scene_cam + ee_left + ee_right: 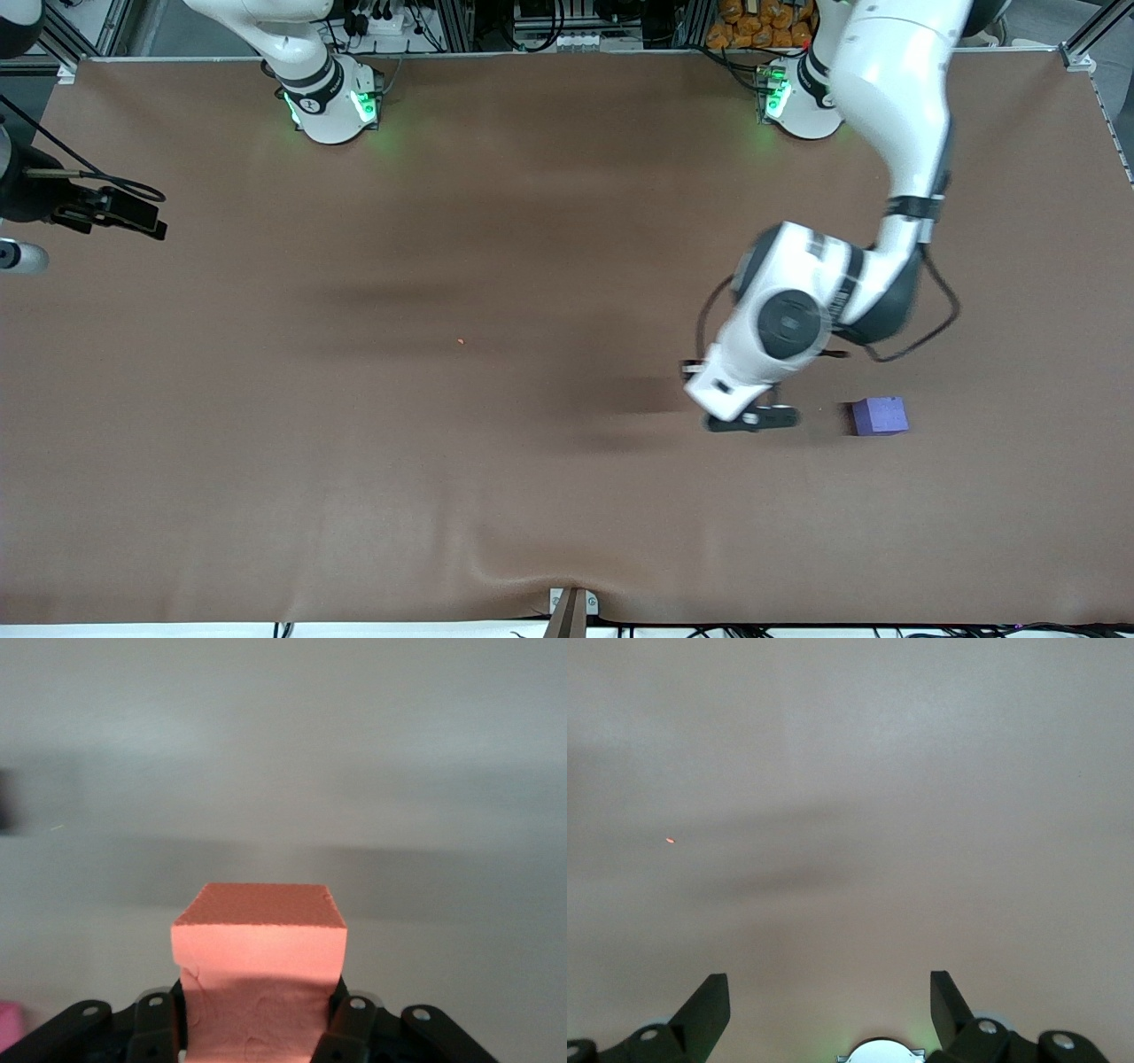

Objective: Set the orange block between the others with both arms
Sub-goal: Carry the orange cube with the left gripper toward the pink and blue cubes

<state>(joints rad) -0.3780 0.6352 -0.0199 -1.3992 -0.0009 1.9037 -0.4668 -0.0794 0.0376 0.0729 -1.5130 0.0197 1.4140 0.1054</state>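
1. At the right arm's end of the table you see the right gripper (829, 1005) up in the air over bare brown table (354, 461); its fingers (709, 1005) stand wide apart with nothing between them, and that arm waits
2. Toward the middle, you can spot a tiny orange speck (460, 340) lying on the table
3. Next, the left gripper (257, 1028) is well above the table, fingers closed on the orange block (259, 943), which you see clamped by its sides in the left wrist view
4. Just beside it, toward the left arm's end, the purple-blue cube (880, 416) sits on the table
5. You catch a pink edge (9, 1023) in the left wrist view only
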